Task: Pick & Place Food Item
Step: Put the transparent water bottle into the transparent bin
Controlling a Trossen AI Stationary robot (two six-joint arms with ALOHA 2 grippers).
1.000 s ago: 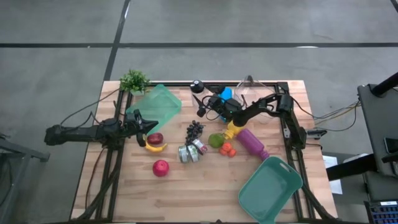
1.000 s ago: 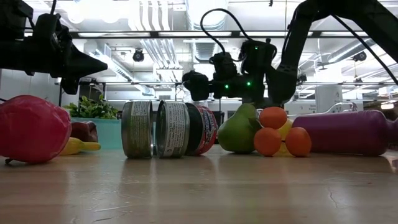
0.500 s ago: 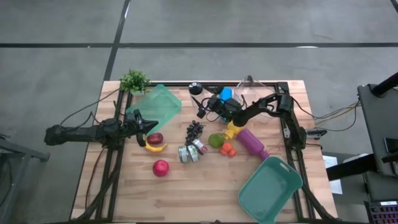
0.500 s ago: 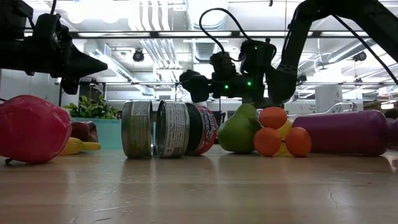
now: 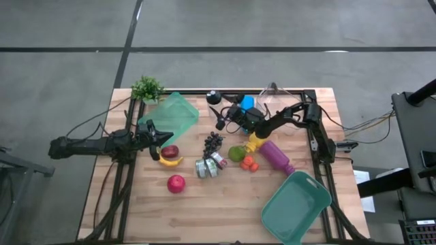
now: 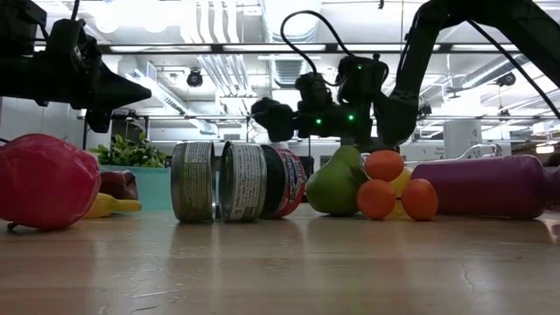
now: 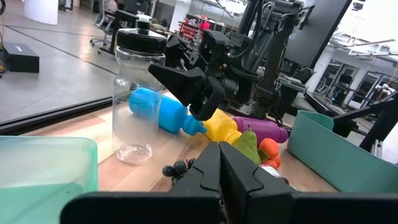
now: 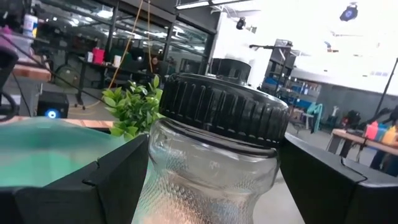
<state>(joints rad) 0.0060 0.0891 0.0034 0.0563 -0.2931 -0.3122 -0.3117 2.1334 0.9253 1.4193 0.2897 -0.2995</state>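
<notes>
A clear ribbed jar (image 8: pixel 208 165) with a black ridged lid (image 8: pixel 225 107) stands upright at the far edge of the wooden surface (image 5: pixel 225 197), empty. The right fingers (image 8: pixel 329 180) flank it, spread wide, gripping it. The left fingers (image 7: pixel 233 171) are pressed together, empty, beside the green tub (image 5: pixel 172 114).

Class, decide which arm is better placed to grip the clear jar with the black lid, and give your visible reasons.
The right. The right gripper has its fingers closed on the jar, while the left gripper hangs shut across the table beside the plum.
</notes>
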